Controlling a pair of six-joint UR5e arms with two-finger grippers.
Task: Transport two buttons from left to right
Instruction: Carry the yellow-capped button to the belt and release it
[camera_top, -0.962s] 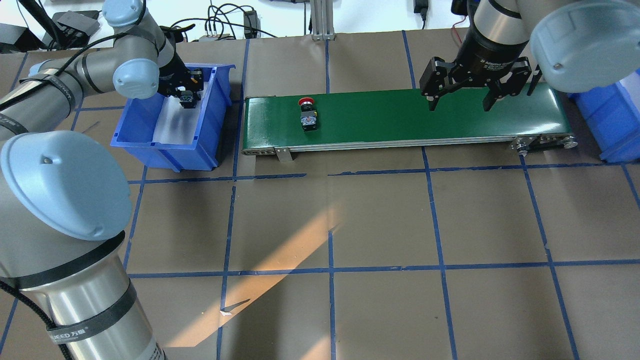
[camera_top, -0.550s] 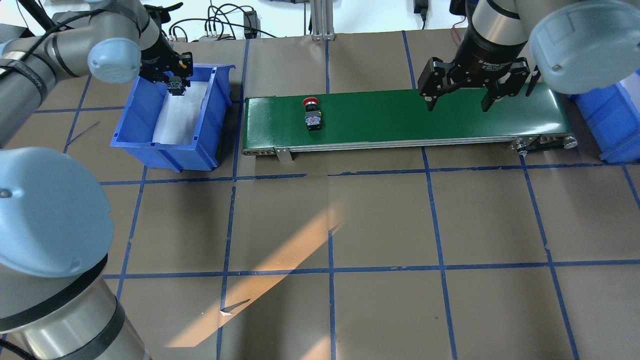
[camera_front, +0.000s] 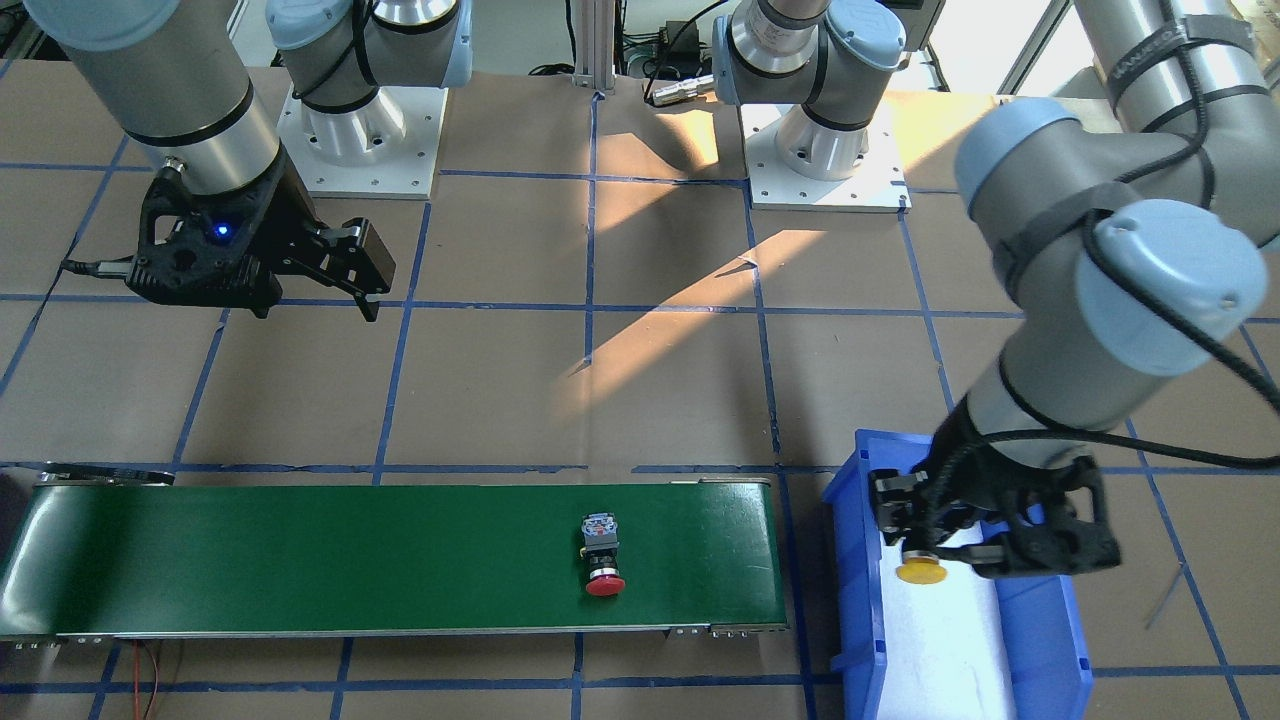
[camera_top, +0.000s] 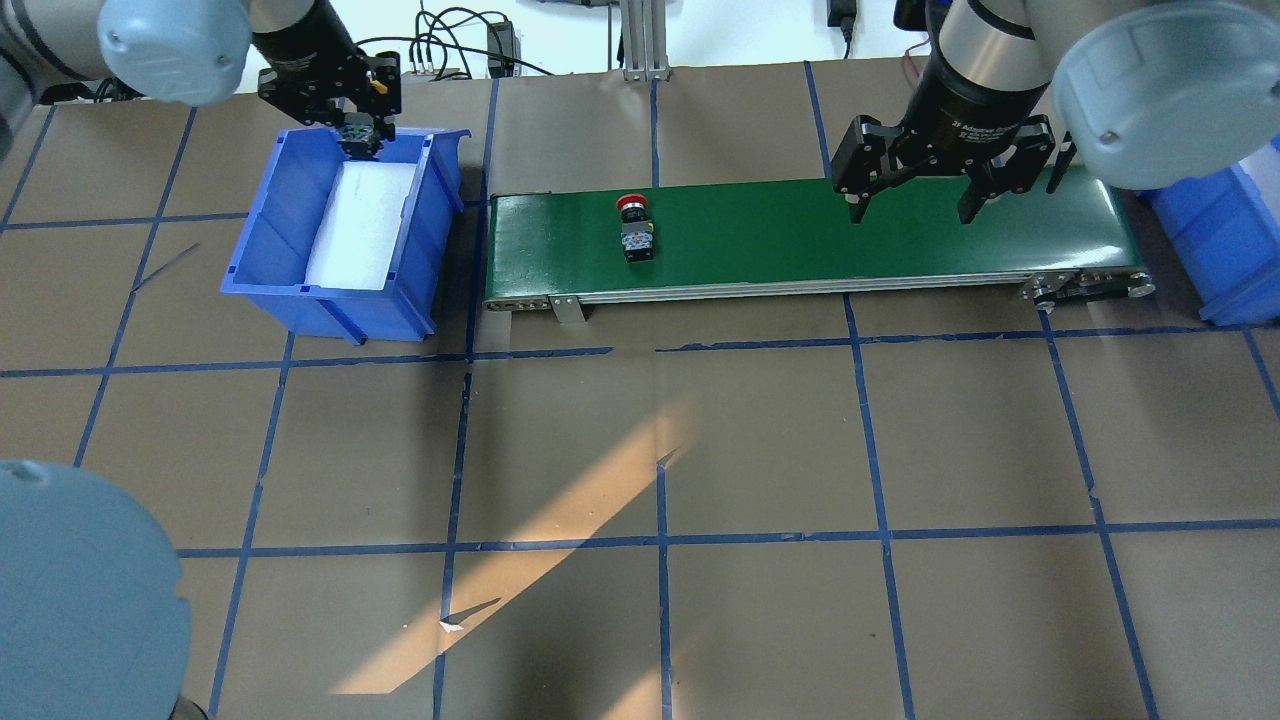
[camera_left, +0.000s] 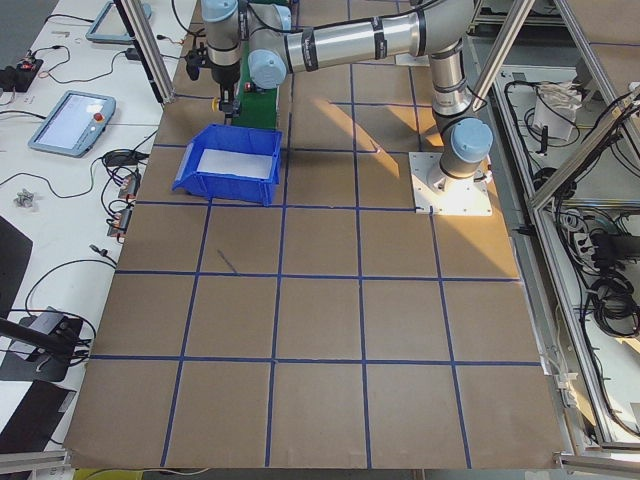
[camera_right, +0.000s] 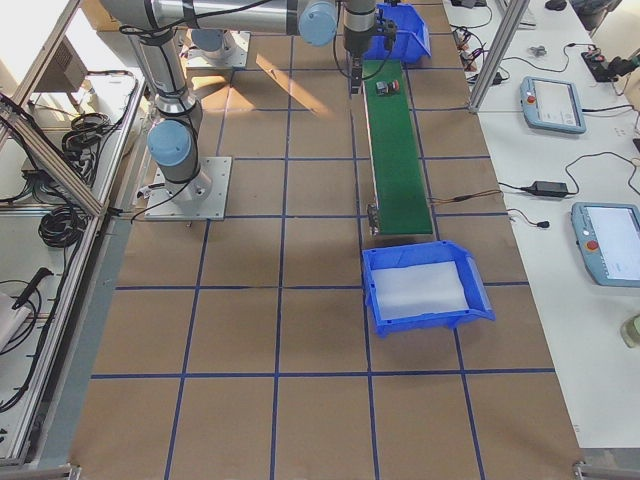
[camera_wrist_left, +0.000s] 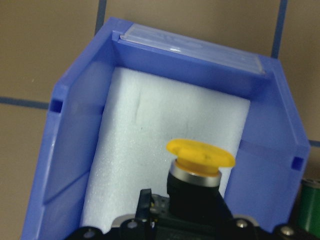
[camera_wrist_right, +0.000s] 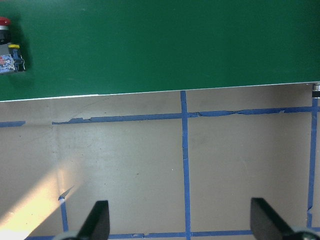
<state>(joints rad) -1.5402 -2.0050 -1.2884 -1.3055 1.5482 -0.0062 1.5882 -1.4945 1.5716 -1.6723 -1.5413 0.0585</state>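
Note:
The yellow button (camera_front: 921, 572) hangs over the far end of the left blue bin (camera_top: 330, 300), and my left gripper (camera_top: 360, 135) is shut on its black body. In the left wrist view its yellow cap (camera_wrist_left: 200, 155) sits above the bin's white foam. The red button (camera_top: 635, 225) lies on its side on the green conveyor belt (camera_top: 800, 230), near the belt's left end. My right gripper (camera_top: 912, 210) hovers open just in front of the belt's right part, with nothing between its fingers (camera_wrist_right: 97, 220). The red button (camera_wrist_right: 7, 50) shows at the top left edge of the right wrist view.
A second blue bin (camera_top: 1230, 240) with white foam stands just past the belt's right end. The table is brown paper with a grid of blue tape. Cables and boxes lie beyond the table's far edge.
My left gripper has lifted the yellow button up out of the bin and toward its far end. The red button has drifted rightward along the belt. The right gripper has barely moved.

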